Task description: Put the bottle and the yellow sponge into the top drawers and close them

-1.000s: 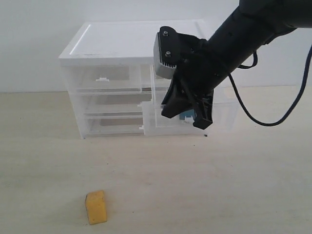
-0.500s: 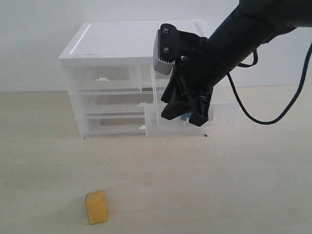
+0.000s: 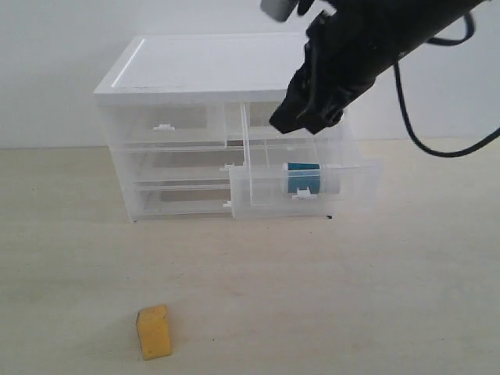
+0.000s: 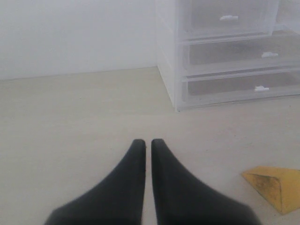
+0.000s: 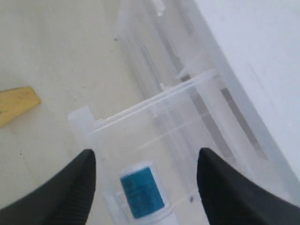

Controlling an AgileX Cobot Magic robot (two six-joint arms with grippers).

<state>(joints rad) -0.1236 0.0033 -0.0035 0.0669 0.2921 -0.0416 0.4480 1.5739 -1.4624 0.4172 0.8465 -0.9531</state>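
Observation:
The bottle [image 3: 306, 177] [image 5: 142, 191] lies on its side, teal label showing, inside the right top drawer [image 3: 258, 187], which is pulled out of the white-topped cabinet [image 3: 211, 66]. My right gripper [image 3: 301, 121] [image 5: 146, 158] hangs open above that drawer, clear of the bottle. The left top drawer [image 3: 164, 126] is pushed in. The yellow sponge [image 3: 154, 331] [image 4: 274, 185] [image 5: 16, 105] rests on the table near the front left. My left gripper [image 4: 144, 143] is shut and empty, low over the table, with the sponge off to one side of it.
Two full-width drawers [image 3: 180, 168] [image 4: 229, 51] sit closed below the top pair. A black cable [image 3: 422, 148] hangs from the right arm. The pale wooden table [image 3: 312, 297] meets a white wall behind the cabinet.
My right gripper has risen out of the open right drawer, leaving the bottle lying inside. The sponge has not moved.

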